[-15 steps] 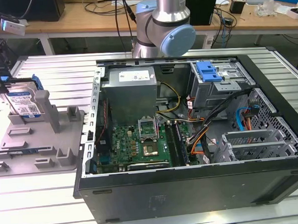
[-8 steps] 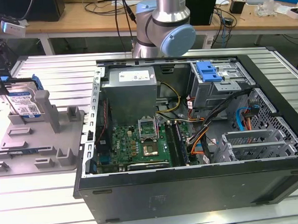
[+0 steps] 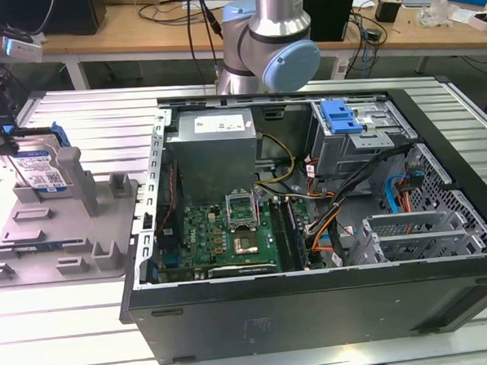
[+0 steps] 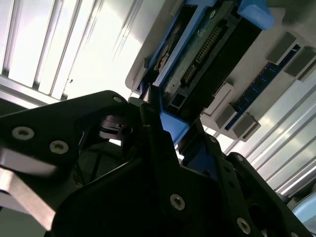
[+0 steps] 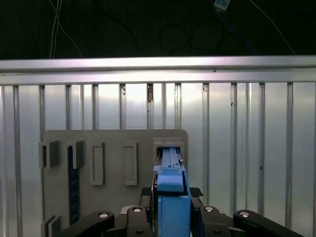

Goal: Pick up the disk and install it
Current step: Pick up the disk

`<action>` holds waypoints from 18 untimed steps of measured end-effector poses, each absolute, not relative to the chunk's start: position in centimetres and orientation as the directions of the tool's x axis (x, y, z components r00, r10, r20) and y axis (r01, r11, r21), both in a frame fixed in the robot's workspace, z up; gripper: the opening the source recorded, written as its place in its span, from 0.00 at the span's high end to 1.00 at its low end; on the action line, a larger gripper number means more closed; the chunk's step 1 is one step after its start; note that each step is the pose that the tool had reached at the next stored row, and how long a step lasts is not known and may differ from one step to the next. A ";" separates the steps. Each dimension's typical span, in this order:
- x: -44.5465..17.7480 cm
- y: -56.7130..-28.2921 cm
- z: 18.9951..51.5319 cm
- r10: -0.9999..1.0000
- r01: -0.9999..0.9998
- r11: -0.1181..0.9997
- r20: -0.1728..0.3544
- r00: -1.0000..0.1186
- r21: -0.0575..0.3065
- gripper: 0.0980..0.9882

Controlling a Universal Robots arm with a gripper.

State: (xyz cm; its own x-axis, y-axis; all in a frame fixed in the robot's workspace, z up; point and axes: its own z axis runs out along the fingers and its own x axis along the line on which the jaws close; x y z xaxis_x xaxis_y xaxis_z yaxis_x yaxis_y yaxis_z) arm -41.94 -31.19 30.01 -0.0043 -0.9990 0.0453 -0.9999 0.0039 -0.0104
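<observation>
Pincer [image 5: 173, 205]: open around the disk [image 3: 43, 170] at its blue carrier edge, about to close
Disk: between the open jaws, not yet gripped, upright, seated in the grey holder [image 3: 79, 236] beneath
Risk: disk may be jammed in the slot or dropped if lifted askew

Silver-and-grey robot arm [image 3: 261, 18]: polished metal tube section joined to a rounded grey joint housing, closed by a pale blue round end cap [image 3: 299, 65]. Matt black gripper [image 5: 171, 197]: angular plate construction, seen in both wrist views, fastened with bright silver round-head screws [image 4: 177, 200]. A brushed silver metal block [image 4: 22, 180] is set against the black body in the second wrist view.
</observation>
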 end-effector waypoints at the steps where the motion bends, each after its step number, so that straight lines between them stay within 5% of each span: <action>1: -41.9 -31.2 30.0 -0.999 -1.000 0.004 0.045 -0.004 -0.010 0.67; 18: -41.9 -31.2 29.9 -0.999 -1.000 0.004 0.045 -0.004 -0.010 0.70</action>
